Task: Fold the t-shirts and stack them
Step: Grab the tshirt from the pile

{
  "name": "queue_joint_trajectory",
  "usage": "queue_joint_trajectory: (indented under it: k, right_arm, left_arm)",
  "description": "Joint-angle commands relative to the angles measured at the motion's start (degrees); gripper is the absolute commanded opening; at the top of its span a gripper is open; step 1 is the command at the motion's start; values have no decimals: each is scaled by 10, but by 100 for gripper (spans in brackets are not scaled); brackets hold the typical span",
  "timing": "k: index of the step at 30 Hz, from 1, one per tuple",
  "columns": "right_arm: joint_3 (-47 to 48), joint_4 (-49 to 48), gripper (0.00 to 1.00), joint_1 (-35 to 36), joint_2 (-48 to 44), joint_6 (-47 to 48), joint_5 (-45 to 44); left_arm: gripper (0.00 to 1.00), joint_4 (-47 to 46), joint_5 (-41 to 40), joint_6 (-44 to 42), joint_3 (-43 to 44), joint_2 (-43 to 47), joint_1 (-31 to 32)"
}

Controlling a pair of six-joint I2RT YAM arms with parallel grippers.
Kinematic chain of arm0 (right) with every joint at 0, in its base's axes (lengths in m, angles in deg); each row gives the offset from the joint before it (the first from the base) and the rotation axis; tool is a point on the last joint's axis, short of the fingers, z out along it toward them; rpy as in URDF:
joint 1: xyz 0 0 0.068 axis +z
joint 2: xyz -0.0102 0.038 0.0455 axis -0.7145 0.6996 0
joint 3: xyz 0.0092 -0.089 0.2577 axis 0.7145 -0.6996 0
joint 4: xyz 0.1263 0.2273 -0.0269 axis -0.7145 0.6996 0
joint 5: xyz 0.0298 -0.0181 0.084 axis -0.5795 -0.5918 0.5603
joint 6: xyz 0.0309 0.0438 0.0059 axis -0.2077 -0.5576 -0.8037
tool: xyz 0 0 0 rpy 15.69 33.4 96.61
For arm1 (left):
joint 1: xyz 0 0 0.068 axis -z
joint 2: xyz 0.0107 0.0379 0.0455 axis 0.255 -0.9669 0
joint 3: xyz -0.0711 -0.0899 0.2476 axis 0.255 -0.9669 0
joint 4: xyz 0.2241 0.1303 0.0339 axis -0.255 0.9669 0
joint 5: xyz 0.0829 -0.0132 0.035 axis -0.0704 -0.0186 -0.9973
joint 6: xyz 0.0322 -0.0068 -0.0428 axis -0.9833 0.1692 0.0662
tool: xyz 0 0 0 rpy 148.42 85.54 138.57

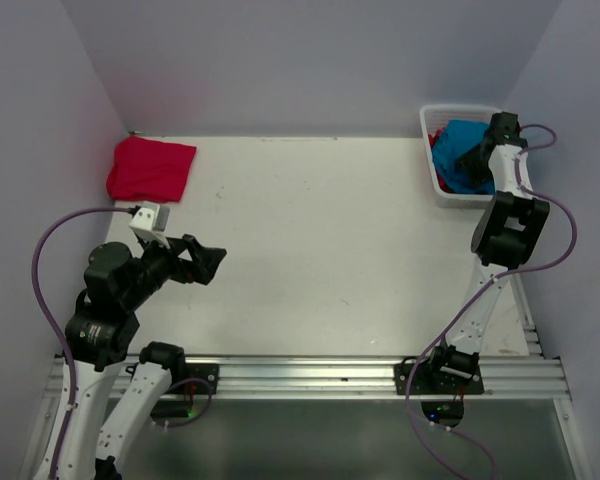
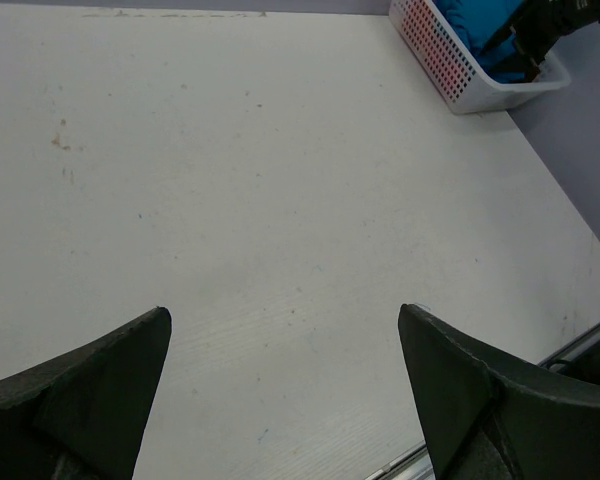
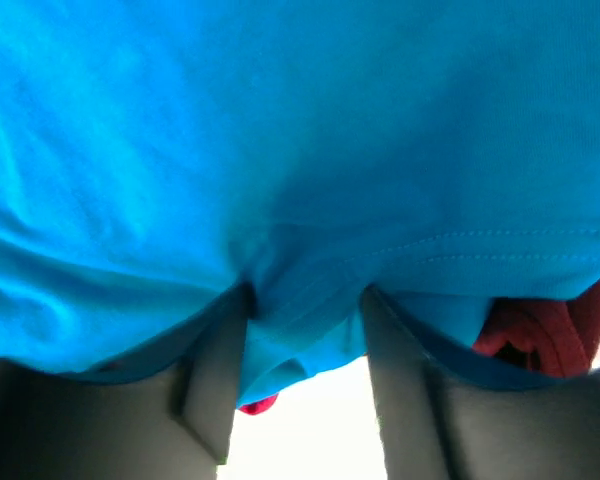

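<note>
At the far left corner of the table (image 1: 320, 240) lay the pinkish-red t-shirt (image 1: 150, 168), folded into a compact slab close to the left wall. Its long axis ran roughly across the table, left to right and a little askew. Which end was the collar could not be told.

Nearer the front, the left claw (image 1: 208, 262) hung over bare table with its jaws spread wide and nothing between them, well apart from the folded shirt.

The middle of the table carried nothing of the task.

At the far right corner stood the white mesh basket (image 1: 432, 122), with the right arm reaching down into it. The teal-blue t-shirt (image 1: 460, 138) sat crumpled inside, so it had no clear long axis or heading. In the wrist view only a stitched hem crossed from left to right. The right claw (image 3: 302, 300) was pushed into this cloth, jaws partly apart, with a tuck of teal bunched between the fingers (image 3: 215, 385). Whether that tuck was truly clamped could not be told. A bit of reddish cloth (image 3: 540, 335), probably another shirt, showed beneath the teal.

The step in hand looked like fetching the second shirt: one was done, and the teal was being taken from the basket. The next move would call for a firm pinch on one layer only, a lift clear of the basket rim without dragging the reddish cloth along, then spreading the shirt flat mid-table where both claws could reach it.
</note>
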Motion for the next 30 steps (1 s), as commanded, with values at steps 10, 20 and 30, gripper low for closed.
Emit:
queue_joint_trajectory:
  k: [10, 20, 30]
  right_arm:
    - [23, -55, 0, -2, -39, 8, 28]
    - [-160, -229, 0, -2, -197, 8, 135]
    - [-296, -439, 0, 26, -325, -41, 430]
  left_arm:
    - [100, -17, 9, 10, -3, 1, -2]
    - [100, -33, 25, 22, -10, 7, -2]
    - [100, -35, 34, 29, -13, 14, -2]
